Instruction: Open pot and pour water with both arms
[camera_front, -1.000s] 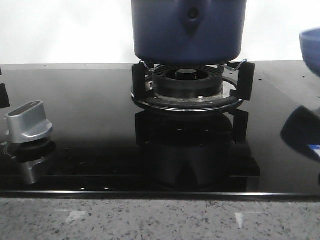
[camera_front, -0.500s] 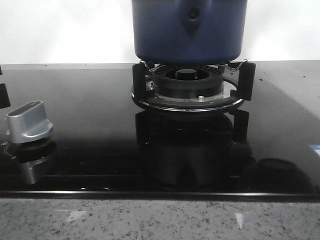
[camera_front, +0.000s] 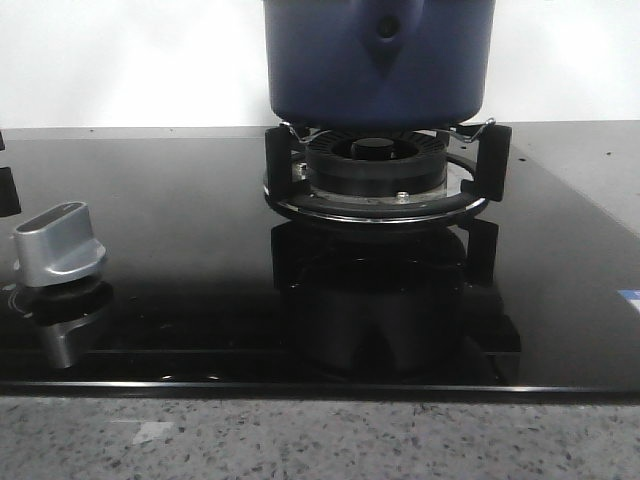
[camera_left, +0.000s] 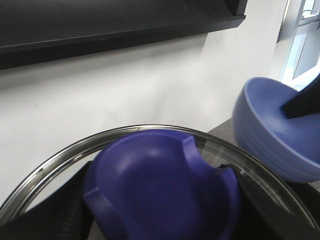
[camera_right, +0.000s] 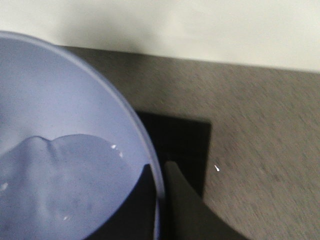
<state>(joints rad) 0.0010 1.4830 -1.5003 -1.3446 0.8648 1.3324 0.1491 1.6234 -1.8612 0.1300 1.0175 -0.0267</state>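
The dark navy pot (camera_front: 378, 60) sits on the burner grate (camera_front: 375, 175); its top is cut off by the frame edge. Neither gripper shows in the front view. My left gripper (camera_left: 160, 200) is shut on the blue knob (camera_left: 160, 185) of the glass lid (camera_left: 60, 165). My right gripper (camera_right: 162, 200) is shut on the rim of the light blue bowl (camera_right: 55, 150), one finger inside and one outside. The bowl holds water (camera_right: 55, 190). The bowl also shows in the left wrist view (camera_left: 280, 135), tilted and close beside the lid.
The burner stands on a black glass cooktop (camera_front: 180, 200) with a silver control knob (camera_front: 58, 245) at the left. A speckled stone counter (camera_front: 320, 440) runs along the front, and grey counter (camera_right: 260, 140) lies right of the cooktop. A white wall (camera_front: 130, 60) is behind.
The light blue bowl, at the right edge of the front view a second ago, has risen out of that view. Its dark reflection crossed the right part of the cooktop and is gone.
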